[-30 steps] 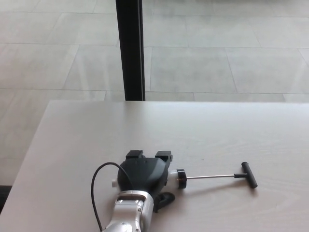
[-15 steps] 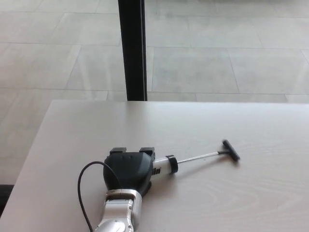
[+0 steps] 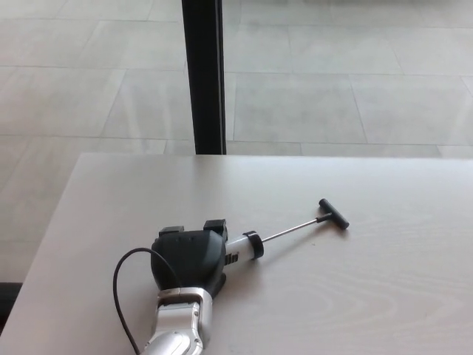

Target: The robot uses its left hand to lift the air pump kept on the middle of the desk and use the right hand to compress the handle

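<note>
Left hand is clenched around the barrel of the air pump, tilting it up off the tabletop so the rod and handle point out toward the unseen right hand.

No readable text, label, brand, number or sign anywhere in head view. Air pump barrel: few dark marks on white body just beside left hand, too small and blurred to read; cannot tell whether print or scale marks. Left hand shell: plain black, no lettering seen. Tabletop: bare pale wood grain, no writing.
</note>
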